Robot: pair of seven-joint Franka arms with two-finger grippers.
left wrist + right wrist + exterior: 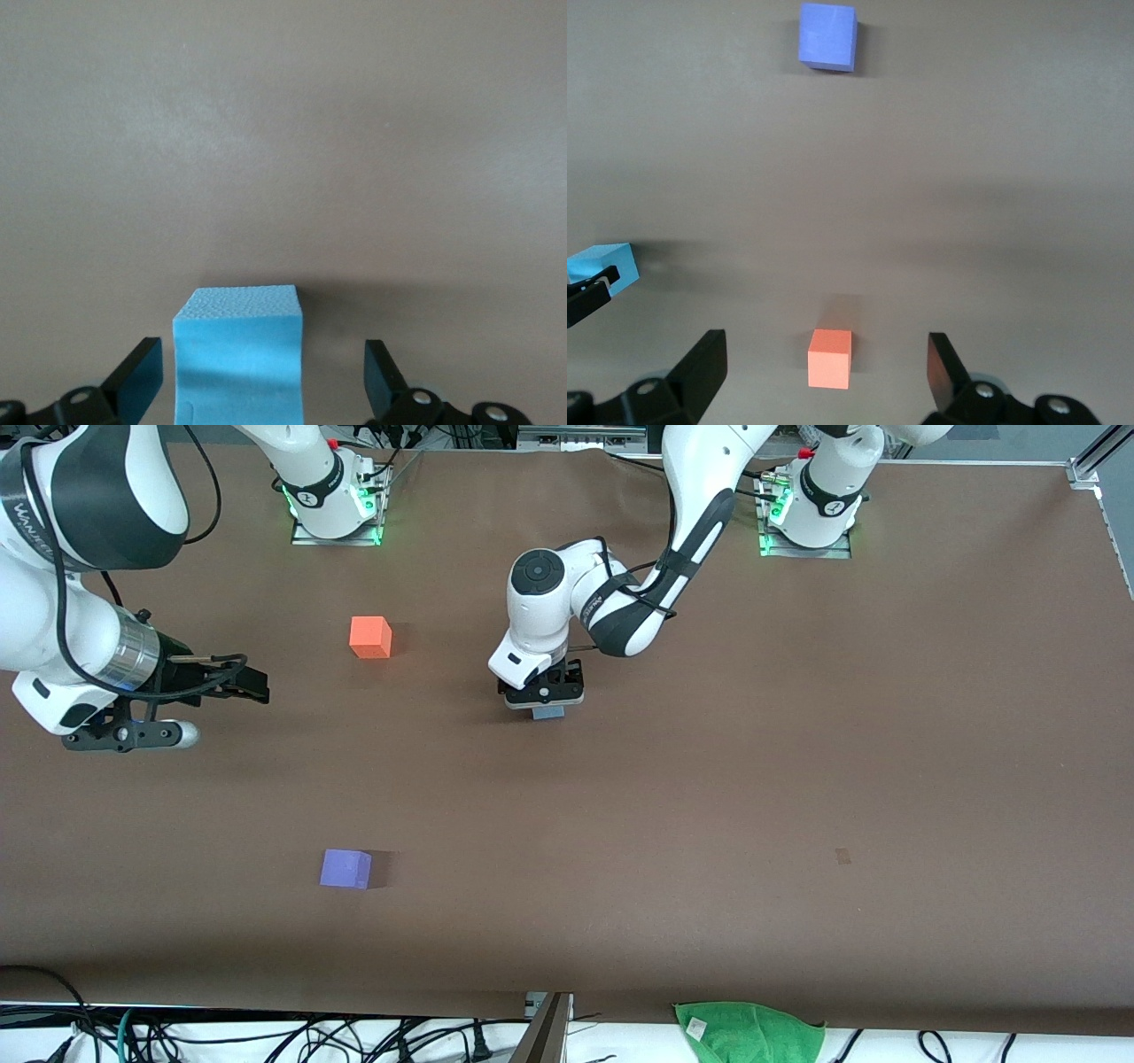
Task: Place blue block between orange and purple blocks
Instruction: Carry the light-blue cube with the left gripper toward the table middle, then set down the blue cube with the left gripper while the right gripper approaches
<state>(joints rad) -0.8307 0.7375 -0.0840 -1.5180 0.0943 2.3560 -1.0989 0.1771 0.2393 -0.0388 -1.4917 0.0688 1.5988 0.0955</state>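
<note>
Nearest the front camera, well in from the desk's (pixel 797 797) camera-side edge and toward the right arm's end, the purple block (pixel 345 868) sits alone on the brown surface. A green cloth (pixel 749 1032) hangs at that edge toward the left arm's end, clear of everything.

Farther up, near the middle of the desk, the left gripper (pixel 542 693) is down low over the blue block (pixel 549 712). In the left wrist view the fingers (pixel 137 376) stand spread, with a gap on each side of the blue block (pixel 237 354), so nothing is pinched and the cube appears to rest on the surface. The block lies off the line joining the other two cubes, toward the left arm's end, so the task looks unfinished.

The right gripper (pixel 226 682) waits above the desk's right-arm end, its jaws spread and empty.

Farthest from the camera, the orange block (pixel 370 637) stands toward the base-side edge. The stretch between orange and purple is bare; nothing seems to block a slide or a carry into it.
</note>
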